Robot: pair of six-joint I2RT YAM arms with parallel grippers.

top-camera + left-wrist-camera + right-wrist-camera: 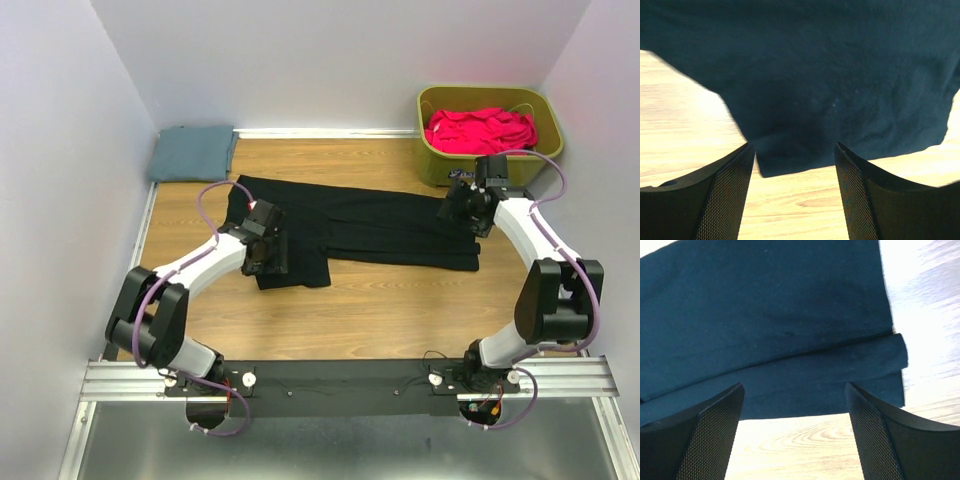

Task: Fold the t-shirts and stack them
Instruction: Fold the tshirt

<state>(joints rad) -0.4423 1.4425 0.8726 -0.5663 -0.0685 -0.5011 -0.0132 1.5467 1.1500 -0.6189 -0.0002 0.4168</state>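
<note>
My left claw [792, 150] and right claw [794, 387] both gape wide, empty, above the black t-shirt [380, 225]; I can't read the lettering on the olive tub [435, 160].

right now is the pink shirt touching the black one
Apart. The top view shows the pink shirt inside the green tub, the black shirt flat on the table, tub wall between.
</note>
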